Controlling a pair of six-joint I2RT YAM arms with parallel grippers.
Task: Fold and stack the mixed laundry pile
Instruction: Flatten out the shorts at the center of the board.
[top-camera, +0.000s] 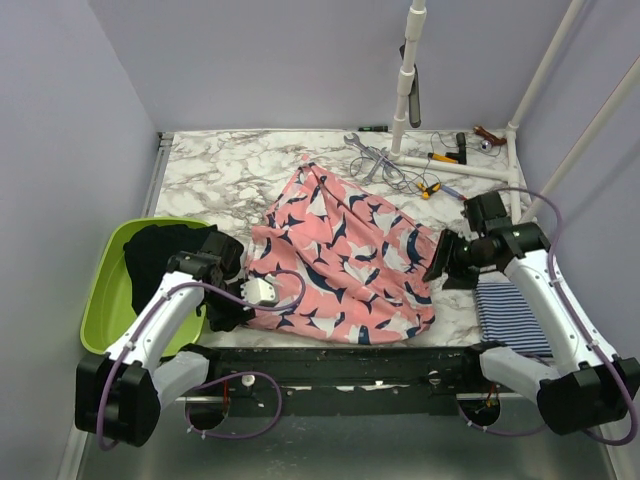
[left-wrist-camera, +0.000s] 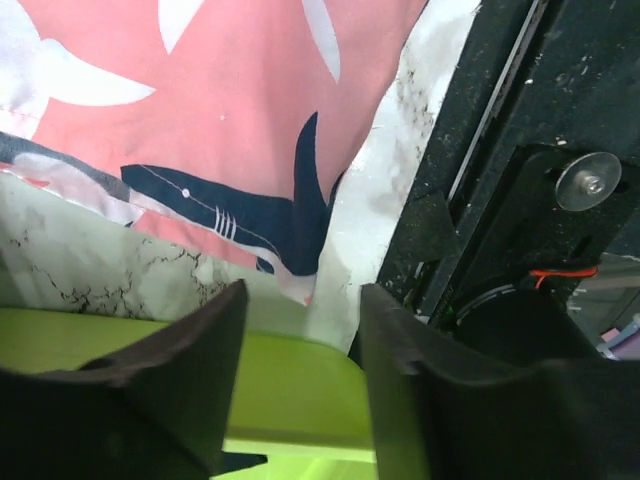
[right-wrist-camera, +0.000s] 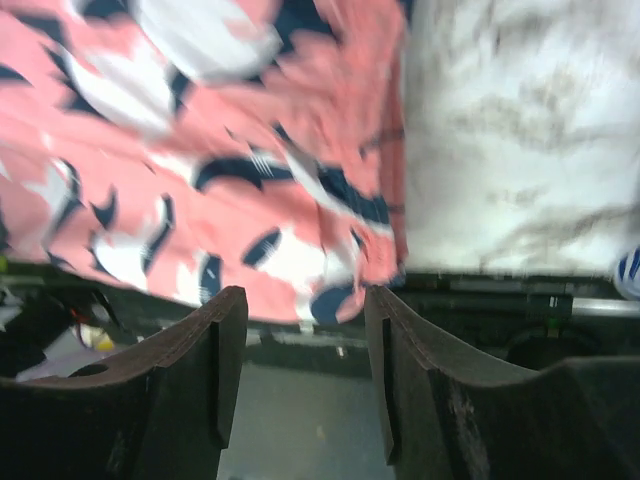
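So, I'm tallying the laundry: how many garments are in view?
3: a pink shark-print garment in the middle of the table, a black garment in the green basin at left, a striped garment at the right near edge. Others may hide underneath.

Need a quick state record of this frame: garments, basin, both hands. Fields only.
pink garment: spread out and rumpled in the middle of the table, not folded
black garment: bunched in the green basin, far left
striped garment: lying flat, near right, partly hidden by the right arm
left hand: open, empty, at the pink garment's near-left corner, above the basin rim
right hand: open, empty, at the pink garment's right edge
stack: none yet
clutter: tools at the far edge
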